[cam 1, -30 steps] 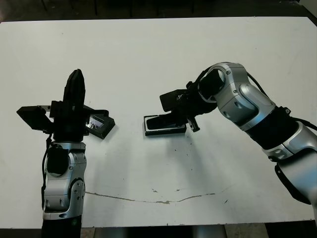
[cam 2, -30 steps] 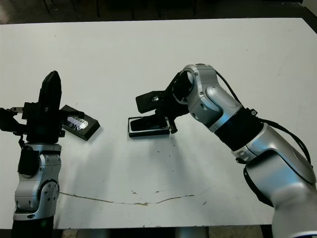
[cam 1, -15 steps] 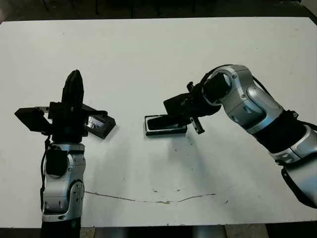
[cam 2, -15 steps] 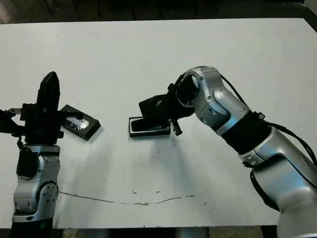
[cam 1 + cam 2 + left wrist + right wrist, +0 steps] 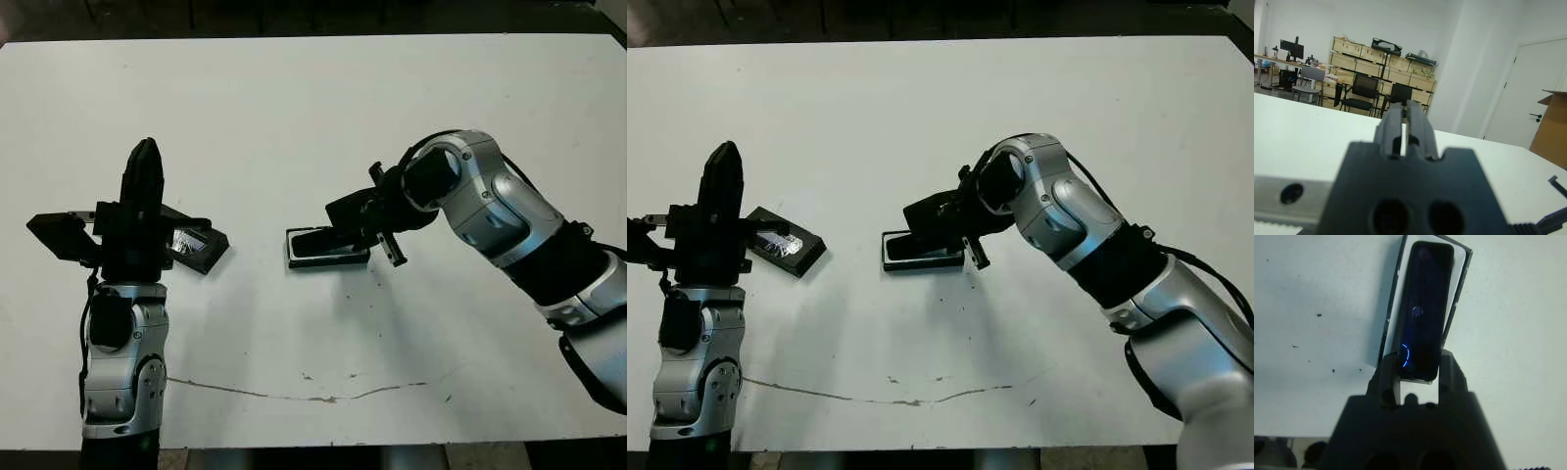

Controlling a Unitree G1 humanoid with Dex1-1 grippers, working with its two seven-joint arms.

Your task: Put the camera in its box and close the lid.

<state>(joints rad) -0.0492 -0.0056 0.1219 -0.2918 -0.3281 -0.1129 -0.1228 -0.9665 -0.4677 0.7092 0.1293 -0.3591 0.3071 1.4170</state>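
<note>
The box (image 5: 328,258), a black tray with white lining (image 5: 1462,279), lies at the table's middle. The slim black camera (image 5: 1425,303), with a blue glint on its glossy face, lies lengthwise over the tray. My right gripper (image 5: 340,233) reaches down to the tray from the right and is shut on the camera's near end, one of its fingers (image 5: 1388,377) on each side. The black lid (image 5: 198,247) with its shiny strip lies flat on the table to the left, beside my left arm. My left gripper (image 5: 147,162) points forward and a little up, shut and holding nothing (image 5: 1404,112).
A thin dark crack (image 5: 323,397) runs along the table near its front edge. Bare white table (image 5: 294,108) stretches behind both arms. Beyond the table, the left wrist view shows office chairs (image 5: 1364,90) and stacked crates.
My right gripper has tilted in place over the tray with the camera in it, while its elbow swung right. The left arm and the lid have stayed put.
</note>
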